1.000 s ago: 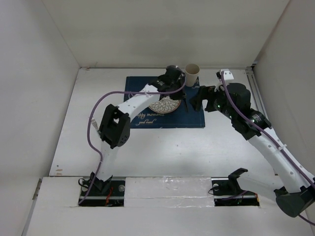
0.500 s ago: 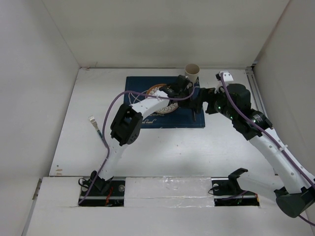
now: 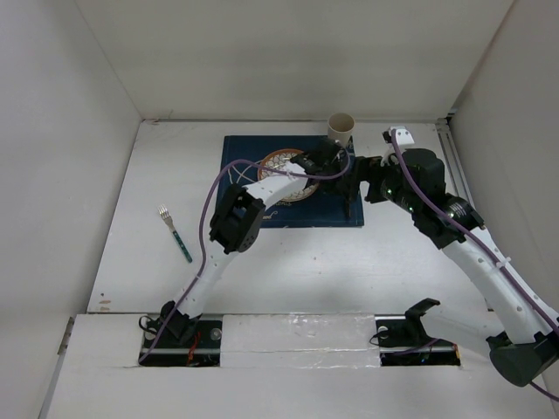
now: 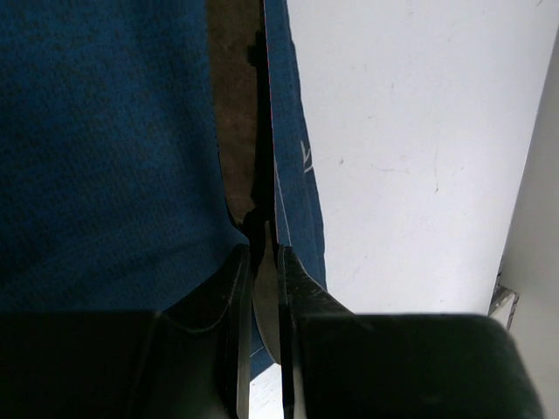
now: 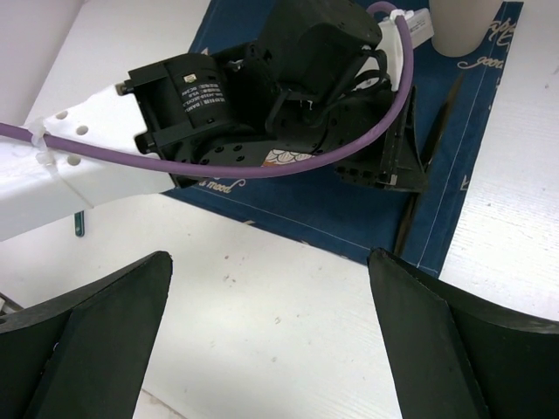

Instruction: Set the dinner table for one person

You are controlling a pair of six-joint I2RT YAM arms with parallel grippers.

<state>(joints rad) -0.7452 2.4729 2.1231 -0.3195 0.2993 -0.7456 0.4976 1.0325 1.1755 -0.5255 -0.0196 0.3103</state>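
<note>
My left gripper [image 3: 342, 170] reaches across the navy placemat [image 3: 243, 150] to its right edge and is shut on a dark knife [image 3: 348, 202] that lies along that edge. In the left wrist view the fingers [image 4: 234, 288] pinch the thin knife [image 4: 260, 131] over the placemat [image 4: 105, 131]. My right gripper [image 3: 360, 179] is open and empty just right of it, above the white dinner table [image 3: 288, 262]. The right wrist view shows the knife [image 5: 404, 229] under the left gripper [image 5: 393, 161]. A patterned plate [image 3: 278, 168] sits on the placemat.
A beige cup [image 3: 341, 127] stands at the placemat's far right corner and shows in the right wrist view [image 5: 463, 26]. A fork [image 3: 175, 234] lies on the table to the left. White walls close the back and both sides.
My left arm has swung right from the plate and cup to the placemat's right edge, uncovering the rest of the fork. The right arm has barely moved.
</note>
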